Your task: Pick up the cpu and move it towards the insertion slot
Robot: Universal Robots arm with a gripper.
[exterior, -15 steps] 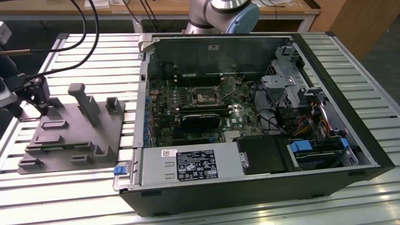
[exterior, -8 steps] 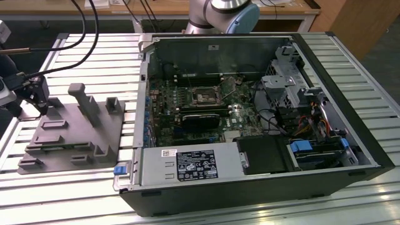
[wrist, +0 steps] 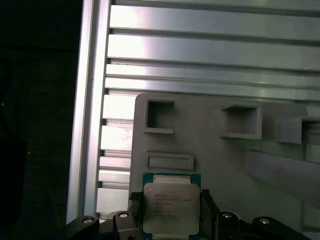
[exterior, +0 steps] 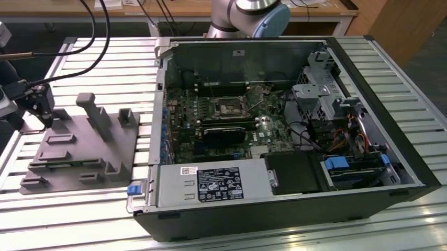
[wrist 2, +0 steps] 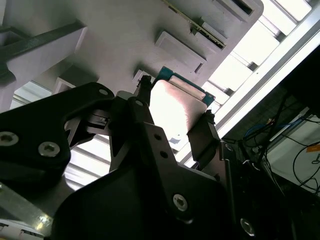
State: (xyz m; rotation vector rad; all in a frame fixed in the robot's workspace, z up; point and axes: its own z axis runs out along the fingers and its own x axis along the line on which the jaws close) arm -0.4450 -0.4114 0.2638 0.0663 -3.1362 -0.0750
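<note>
The cpu (wrist: pixel 170 209), a silver-topped square chip with a greenish rim, sits between my gripper's (wrist: pixel 171 201) two black fingers (wrist: pixel 207 207), just above the grey fixture plate (wrist: pixel 215 150). The second wrist view shows the cpu (wrist 2: pixel 176 106) from below, with a finger pressed against each of two opposite edges. In the exterior view my gripper (exterior: pixel 45 119) hangs over the plate's (exterior: pixel 77 157) far corner, at that view's left. The insertion slot (exterior: pixel 229 108), a dark square socket in a thin silver bracket, lies on the motherboard inside the open computer case (exterior: pixel 405 172), well to the right of my gripper.
The plate carries upright blocks (exterior: pixel 94 117) beside my gripper. The case's side wall (exterior: pixel 159 83) stands between the plate and the socket. A long black card (exterior: pixel 223 133) and a white-labelled metal box (exterior: pixel 209 183) lie near the socket. Black cables (exterior: pixel 98 36) hang over the slatted aluminium table (exterior: pixel 84 57).
</note>
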